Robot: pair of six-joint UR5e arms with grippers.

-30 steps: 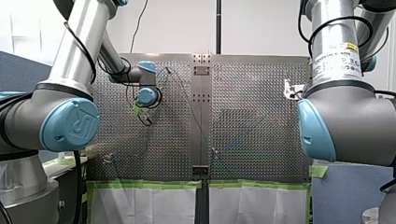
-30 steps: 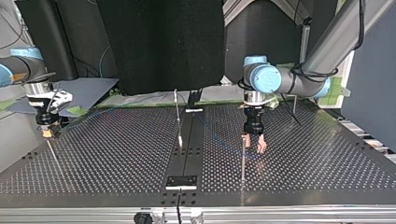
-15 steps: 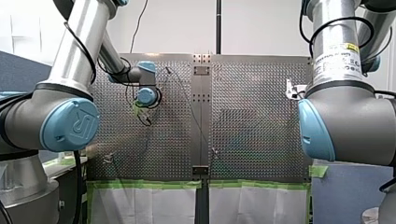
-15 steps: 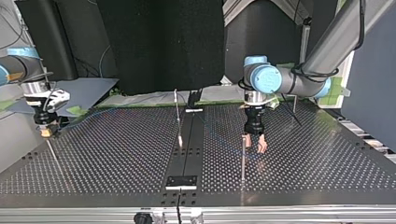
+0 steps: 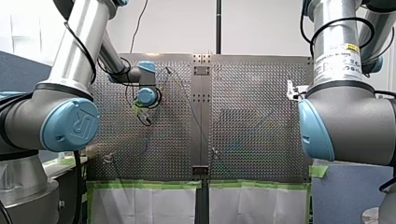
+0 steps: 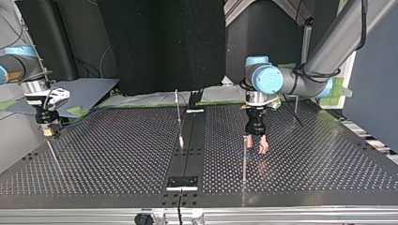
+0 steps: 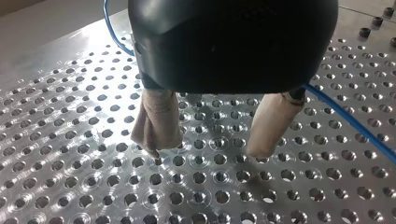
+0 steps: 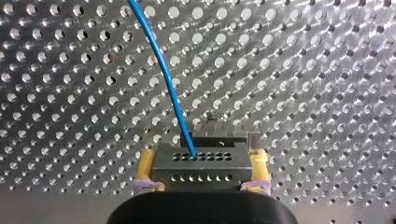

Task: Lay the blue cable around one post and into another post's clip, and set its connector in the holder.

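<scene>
left gripper (image 7: 207, 150) spread | post (image 6: 244, 159) beside | blue cable (image 7: 345, 121) behind | right gripper (image 8: 203, 161) grips connector (image 8: 201, 173)

L pincer (image 6: 257, 146) spread beside thin post (image 6: 244, 161), R pincer (image 6: 47, 133) low at view's left

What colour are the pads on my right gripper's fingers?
Yellow pads, purplish near the base, clamping the grey connector; clearest in the right wrist view.
</scene>
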